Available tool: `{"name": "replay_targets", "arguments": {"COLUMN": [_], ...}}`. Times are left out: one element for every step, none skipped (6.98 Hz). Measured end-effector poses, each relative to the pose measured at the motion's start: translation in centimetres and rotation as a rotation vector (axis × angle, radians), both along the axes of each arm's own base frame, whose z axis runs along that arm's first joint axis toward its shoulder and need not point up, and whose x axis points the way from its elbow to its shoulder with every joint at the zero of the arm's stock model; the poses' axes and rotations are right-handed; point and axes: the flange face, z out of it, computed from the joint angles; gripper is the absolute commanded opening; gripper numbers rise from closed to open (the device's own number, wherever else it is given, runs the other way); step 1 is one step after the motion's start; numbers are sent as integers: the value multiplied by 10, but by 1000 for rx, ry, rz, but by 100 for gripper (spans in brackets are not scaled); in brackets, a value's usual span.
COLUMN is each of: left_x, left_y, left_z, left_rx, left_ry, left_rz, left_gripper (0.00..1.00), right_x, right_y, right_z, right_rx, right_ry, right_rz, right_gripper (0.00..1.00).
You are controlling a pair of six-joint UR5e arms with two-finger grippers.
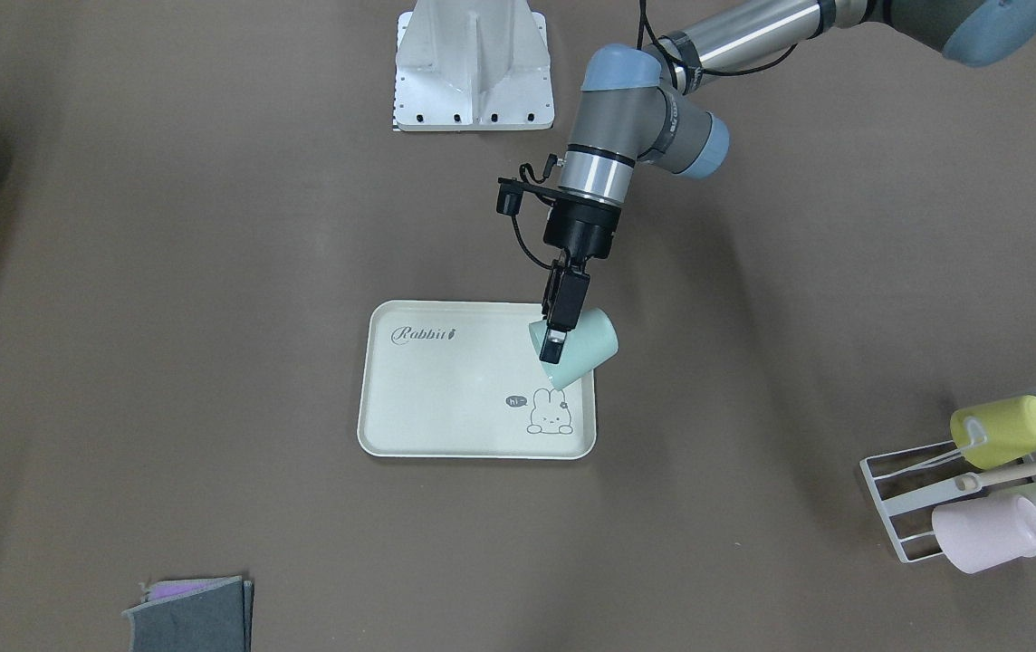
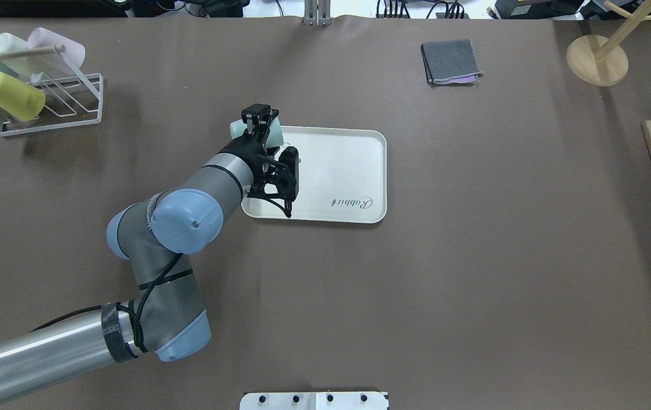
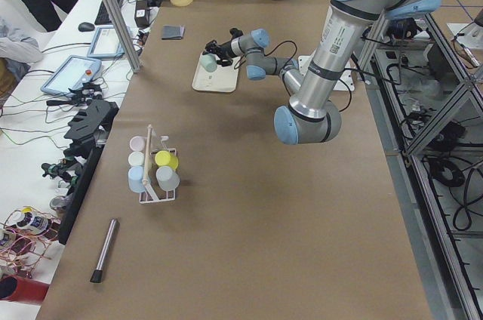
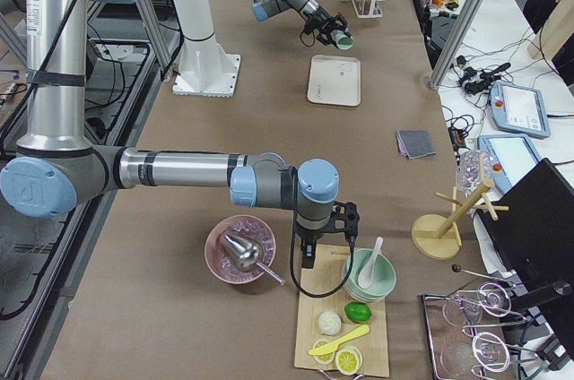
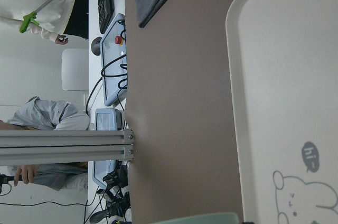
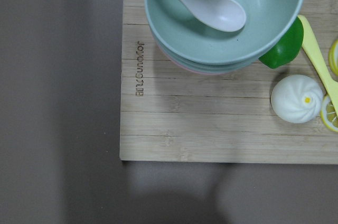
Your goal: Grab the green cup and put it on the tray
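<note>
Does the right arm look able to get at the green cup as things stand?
Probably not: the green cup is gripped, tilted, in the left pincer at the edge of the tray; the right arm hangs far off over the cutting board.

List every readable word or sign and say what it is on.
"Rabbit": grey script on the cream-white rectangular plastic tray.
"hi": dark speech bubble beside the bunny drawing on that tray.
Engraved word on the pale wooden cutting board: looks like "JOYOUNG", not certain.

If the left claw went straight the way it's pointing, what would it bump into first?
Probably the table, beyond the tray. The left claw points at a slant, out past the tray, and the tilted green cup it holds would likely touch first.
</note>
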Motion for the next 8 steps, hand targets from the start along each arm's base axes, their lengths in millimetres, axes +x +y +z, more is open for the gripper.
{"name": "replay_targets", "arguments": {"left_x": [11, 20, 24, 26, 27, 30, 37, 44], "left_y": [4, 7, 7, 7, 7, 6, 2, -1], "left_z": [3, 0, -7, -16, -22, -22, -11, 1], "left_rx": [-45, -85, -116, -148, -186, -219, -247, -263], "left_ry": [47, 98, 150, 213, 283, 350, 426, 495], "left_rz": [-1, -5, -14, -25, -38, -50, -60, -64], "left_gripper": [72, 71, 72, 71, 71, 71, 71, 70], "right_x": [0, 0, 0, 0, 0, 0, -1, -2], "right_y": [0, -1, -1, -2, -2, -2, -2, -2], "right_z": [0, 0, 0, -1, -1, -1, -1, -1], "right_rx": [-1, -1, 0, 0, 0, 1, 0, 0], "right_ry": [1, 2, 2, 3, 3, 4, 4, 4], "right_rz": [0, 0, 0, 0, 0, -1, -2, -4], "right_gripper": [100, 100, 100, 100, 100, 100, 100, 100]}}
